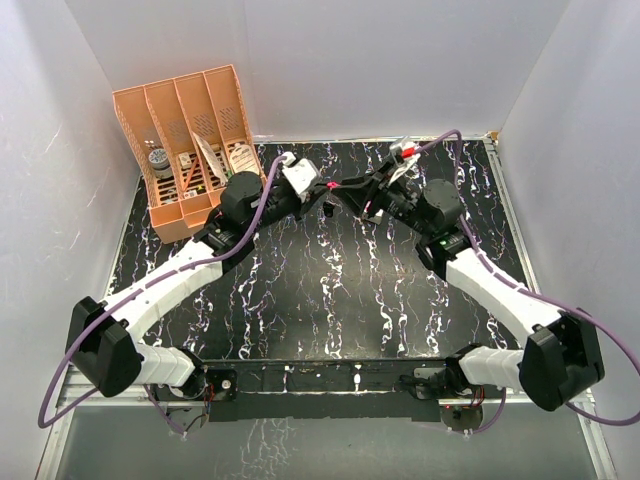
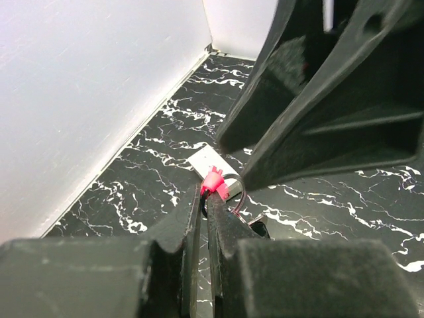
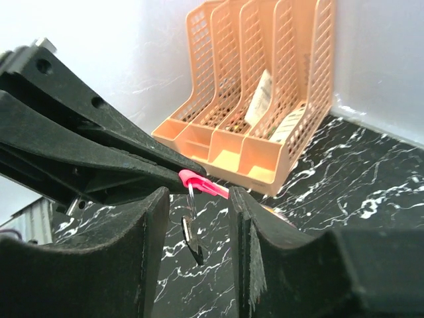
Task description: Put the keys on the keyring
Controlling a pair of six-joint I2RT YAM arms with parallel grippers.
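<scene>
The left gripper (image 2: pixel 207 199) is clamped on the keyring (image 2: pixel 213 180), whose pink strap pokes out at twelve o'clock; the right gripper (image 3: pixel 197 197) has its jaws apart on either side of that strap; all three views show the keys (image 3: pixel 188 230) hanging below it; the left wrist and top views show one white box (image 2: pixel 207 161) on the table (image 2: pixel 159 165); one orange organiser (image 1: pixel 185 150), at ten o'clock overhead, has four slots holding packets and small items.

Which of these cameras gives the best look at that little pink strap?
The right wrist view: the pink strap pokes out of the left claw, close and unobstructed. The left wrist view shows only its tip; the top view, a tiny pink speck.
</scene>
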